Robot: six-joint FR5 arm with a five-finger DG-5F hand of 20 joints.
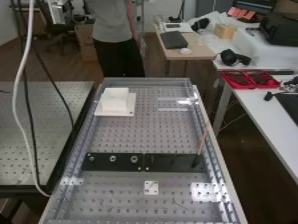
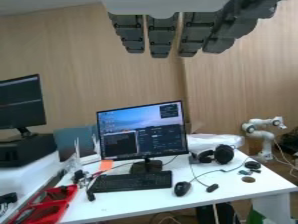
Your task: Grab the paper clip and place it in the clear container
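Note:
In the wrist view, the hand's dark grey fingers (image 2: 161, 35) hang straight and a little apart, with nothing between them. In the high view, a see-through shape with bright edges (image 1: 174, 109), which looks like the clear container, stands at the bench's far right. A thin faint line (image 1: 178, 204) lies on the perforated plate near the front; I cannot tell whether it is the paper clip.
The perforated bench (image 1: 120, 137) carries a white block (image 1: 115, 101) on a white base, a black bar (image 1: 174, 162) across its middle, a slim brown stick (image 1: 202, 141) at the right and a small white plate (image 1: 151, 188). Glare lies at the front right.

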